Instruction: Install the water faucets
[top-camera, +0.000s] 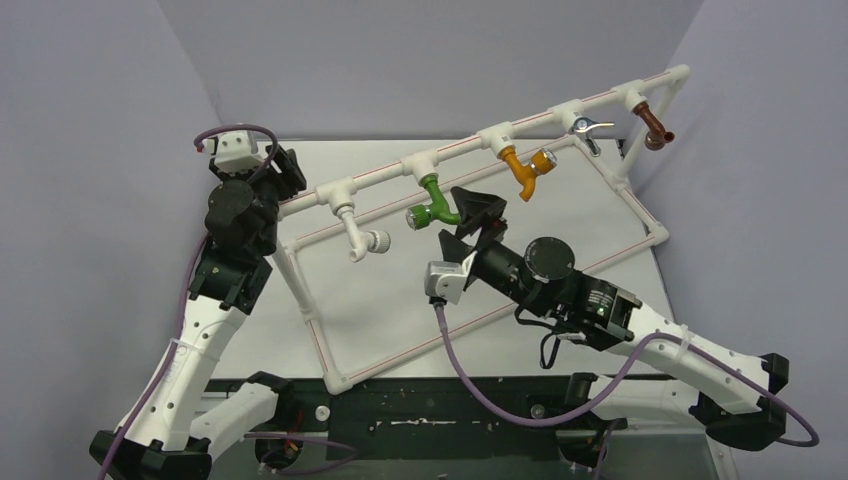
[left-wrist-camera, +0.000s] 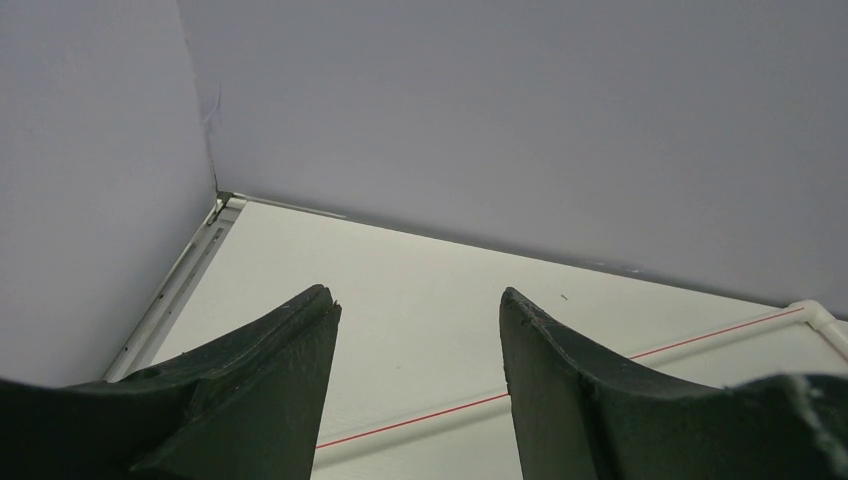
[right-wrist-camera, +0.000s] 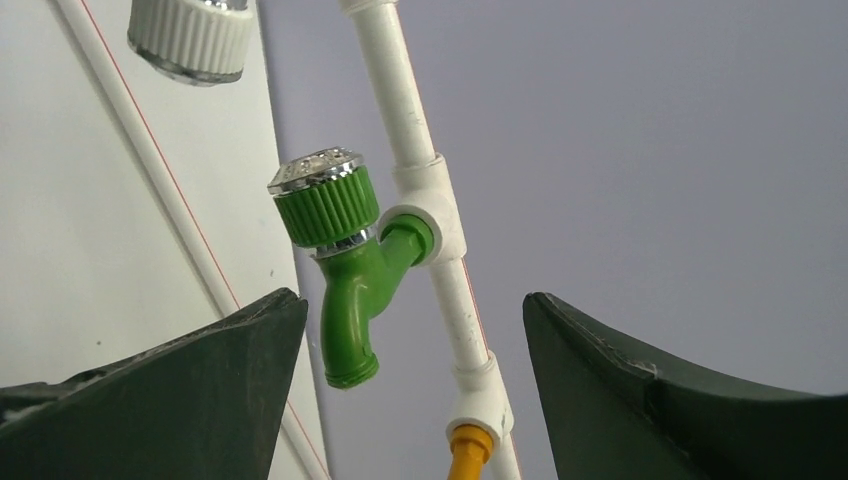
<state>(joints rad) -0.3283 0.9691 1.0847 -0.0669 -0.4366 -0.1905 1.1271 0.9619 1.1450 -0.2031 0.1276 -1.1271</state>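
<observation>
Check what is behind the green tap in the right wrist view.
Behind the green tap: the white pipe tee its inlet enters, then grey wall. The tee covers how deep the inlet goes.

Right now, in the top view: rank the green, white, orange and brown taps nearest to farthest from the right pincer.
1. green tap: just left of the right pincer, almost at its tips.
2. orange tap, up and to the right, and white tap, to the left: too close to call.
3. brown tap: far right, clearly farthest.

green tap seated on pipe frame | right gripper spread, just beside it
</observation>
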